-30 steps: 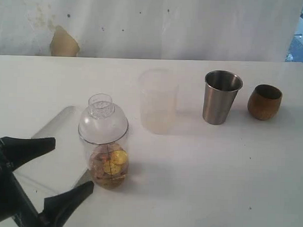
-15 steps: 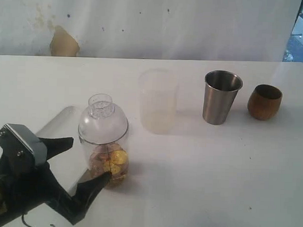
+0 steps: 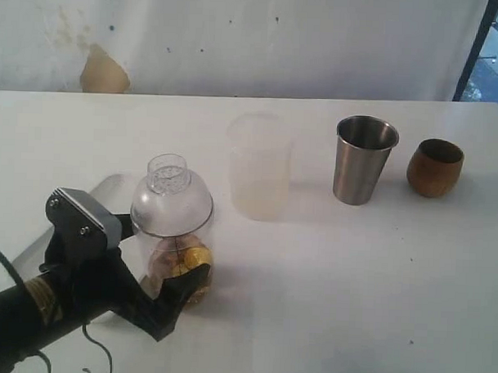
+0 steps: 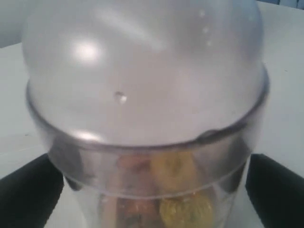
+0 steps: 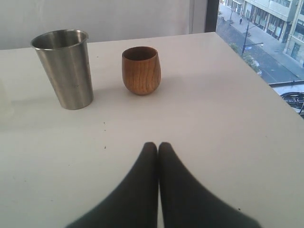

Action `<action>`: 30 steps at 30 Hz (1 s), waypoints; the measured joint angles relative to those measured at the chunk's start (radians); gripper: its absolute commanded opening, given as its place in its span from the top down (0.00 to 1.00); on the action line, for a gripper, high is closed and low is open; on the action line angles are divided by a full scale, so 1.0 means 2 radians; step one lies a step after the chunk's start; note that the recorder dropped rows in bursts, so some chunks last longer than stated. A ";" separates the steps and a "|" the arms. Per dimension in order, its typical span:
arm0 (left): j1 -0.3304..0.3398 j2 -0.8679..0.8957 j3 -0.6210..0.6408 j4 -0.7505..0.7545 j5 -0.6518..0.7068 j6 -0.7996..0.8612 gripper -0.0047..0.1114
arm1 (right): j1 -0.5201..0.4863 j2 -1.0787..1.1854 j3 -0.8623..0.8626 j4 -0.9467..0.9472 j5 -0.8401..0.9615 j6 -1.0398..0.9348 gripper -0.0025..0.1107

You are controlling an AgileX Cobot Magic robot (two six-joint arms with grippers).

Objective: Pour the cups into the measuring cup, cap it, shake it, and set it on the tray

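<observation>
The left claw [image 3: 166, 251] stands wide, one black finger on each side of the lower wall of the measuring cup [image 3: 172, 233]; whether either finger touches the plastic cannot be told. The clear measuring cup stands upright at about 8 o'clock from the middle of the worktop [image 3: 352, 280], with a domed clear cap [image 3: 171, 202] on it and golden and brown pieces [image 3: 185, 262] in its bottom. The white tray [image 3: 108, 188] shows at its 9 o'clock, mostly hidden by the arm; whether the measuring cup rests on the tray's edge or just beside it is unclear. At the measuring cup's 1 o'clock is a frosted cup [image 3: 259, 166], with the stainless-steel tumbler [image 3: 363, 160] at that cup's 3 o'clock and the brown wooden cup [image 3: 434, 168] just beyond, all upright and apart. The right claw [image 5: 158, 147] is pressed together on nothing, well short of the tumbler and wooden cup.
</observation>
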 measured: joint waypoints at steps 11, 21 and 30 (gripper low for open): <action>0.000 0.019 -0.034 -0.008 0.007 0.006 0.05 | 0.000 0.000 0.000 0.000 0.000 0.000 0.98; 0.000 0.058 -0.056 -0.059 0.001 0.009 0.05 | 0.000 0.000 0.000 0.000 0.000 0.000 0.98; 0.000 0.073 -0.084 -0.061 -0.011 0.001 0.05 | 0.000 0.000 0.000 0.000 0.000 -0.004 0.98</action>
